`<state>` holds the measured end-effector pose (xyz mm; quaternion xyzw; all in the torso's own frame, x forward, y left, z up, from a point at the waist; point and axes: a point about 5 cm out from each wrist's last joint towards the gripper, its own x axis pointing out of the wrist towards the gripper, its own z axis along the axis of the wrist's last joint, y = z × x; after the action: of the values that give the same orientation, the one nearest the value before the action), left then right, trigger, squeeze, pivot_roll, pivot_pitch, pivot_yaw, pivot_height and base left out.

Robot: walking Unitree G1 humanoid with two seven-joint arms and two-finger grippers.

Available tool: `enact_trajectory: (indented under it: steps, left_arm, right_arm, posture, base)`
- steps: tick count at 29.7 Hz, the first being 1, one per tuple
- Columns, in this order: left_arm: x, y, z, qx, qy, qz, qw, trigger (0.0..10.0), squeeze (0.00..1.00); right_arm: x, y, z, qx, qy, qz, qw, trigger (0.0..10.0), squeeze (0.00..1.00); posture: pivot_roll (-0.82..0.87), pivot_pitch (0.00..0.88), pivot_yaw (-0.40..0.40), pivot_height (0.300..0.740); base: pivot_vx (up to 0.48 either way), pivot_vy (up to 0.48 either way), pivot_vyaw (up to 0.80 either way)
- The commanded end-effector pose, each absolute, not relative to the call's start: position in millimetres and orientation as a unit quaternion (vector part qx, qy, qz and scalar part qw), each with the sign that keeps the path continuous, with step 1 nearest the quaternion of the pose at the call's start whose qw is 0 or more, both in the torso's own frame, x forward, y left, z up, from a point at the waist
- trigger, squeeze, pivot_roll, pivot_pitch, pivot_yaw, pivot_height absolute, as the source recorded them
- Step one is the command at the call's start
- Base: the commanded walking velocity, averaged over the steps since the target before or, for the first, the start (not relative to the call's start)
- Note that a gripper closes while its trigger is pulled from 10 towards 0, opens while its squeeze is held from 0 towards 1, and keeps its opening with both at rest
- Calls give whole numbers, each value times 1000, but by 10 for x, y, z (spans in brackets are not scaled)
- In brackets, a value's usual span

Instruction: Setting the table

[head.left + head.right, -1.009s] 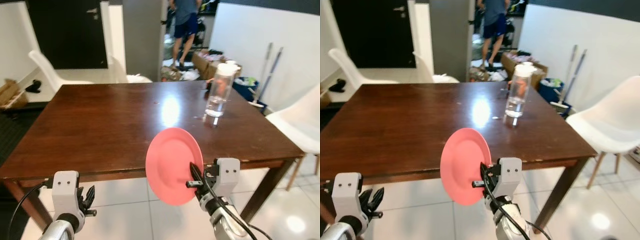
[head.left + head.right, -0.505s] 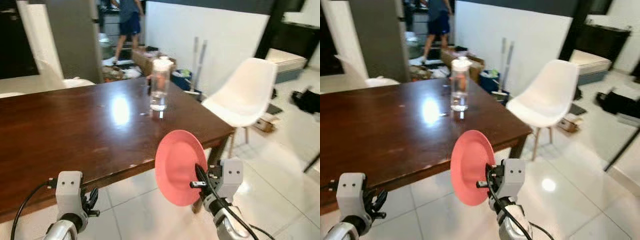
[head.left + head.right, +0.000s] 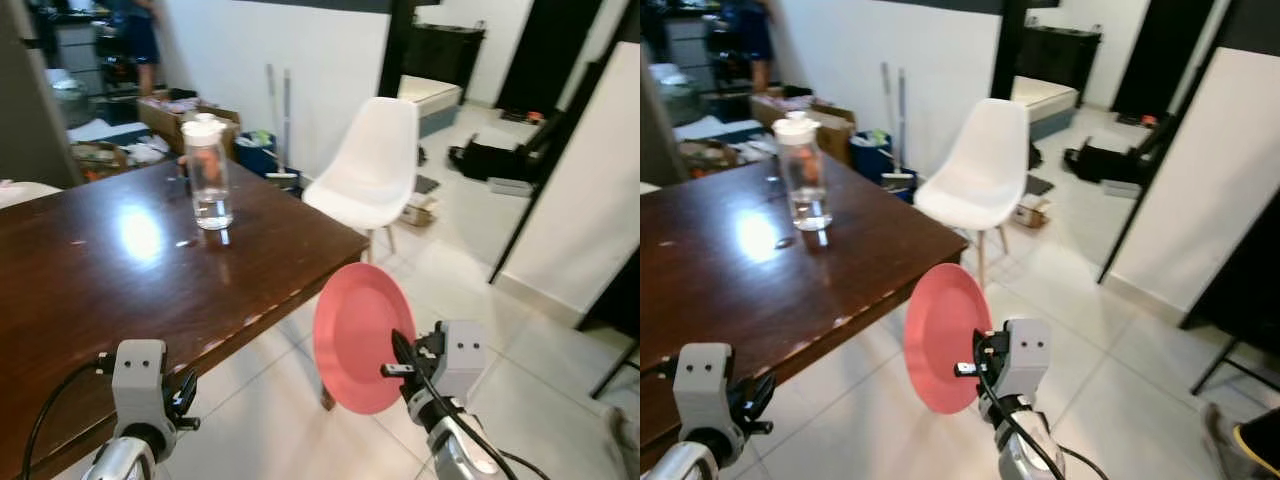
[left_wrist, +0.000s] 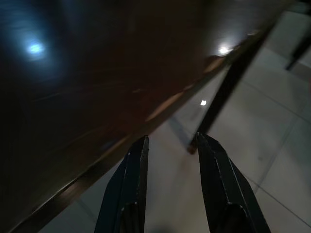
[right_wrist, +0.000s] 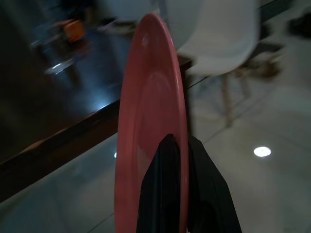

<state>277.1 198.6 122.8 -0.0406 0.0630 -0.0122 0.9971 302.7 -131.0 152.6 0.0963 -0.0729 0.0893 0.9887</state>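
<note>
While the right end effector (image 3: 397, 362) stays out of it, clamped on the lower rim of a round pink plate (image 3: 362, 338) held upright above the pale tiled floor (image 3: 470, 300) off the corner of the dark wooden desk (image 3: 110, 270), the left end effector (image 4: 170, 145) hangs low beside the desk edge, fingers apart. A clear lidded water jar (image 3: 208, 172) stands on the desk near a white moulded chair (image 3: 370, 165).

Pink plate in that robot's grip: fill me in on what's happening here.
The right end effector is shut on a pink plate, held on edge above the tiled floor, off the corner of the dark wooden table. The plate is not yet set down. A clear water bottle stands on the table near a white chair. The left end effector is open, idle by the table's edge.
</note>
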Motion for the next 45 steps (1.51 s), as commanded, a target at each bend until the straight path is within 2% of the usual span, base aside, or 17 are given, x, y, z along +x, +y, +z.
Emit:
enact_trajectory:
  steps: [1, 31, 45]
  left_arm:
    - [2724, 2004, 1147, -39, 79, -10, 996, 10000, 0]
    - [2639, 1991, 1089, -44, 86, -9, 995, 10000, 0]
    - [2579, 1886, 1045, -50, 93, -22, 994, 10000, 0]
  right_arm:
    - [3012, -1294, 1494, 101, -70, 88, 989, 10000, 0]
    - [3041, -1294, 1500, 97, -71, 92, 988, 10000, 0]
    - [3034, -1295, 1495, 95, -71, 94, 988, 10000, 0]
  posture:
    - [57, 103, 53, 740]
    - [57, 94, 46, 740]
    - [58, 98, 44, 740]
  base:
    - [0, 0, -800]
    - [0, 0, -800]
    - [0, 0, -800]
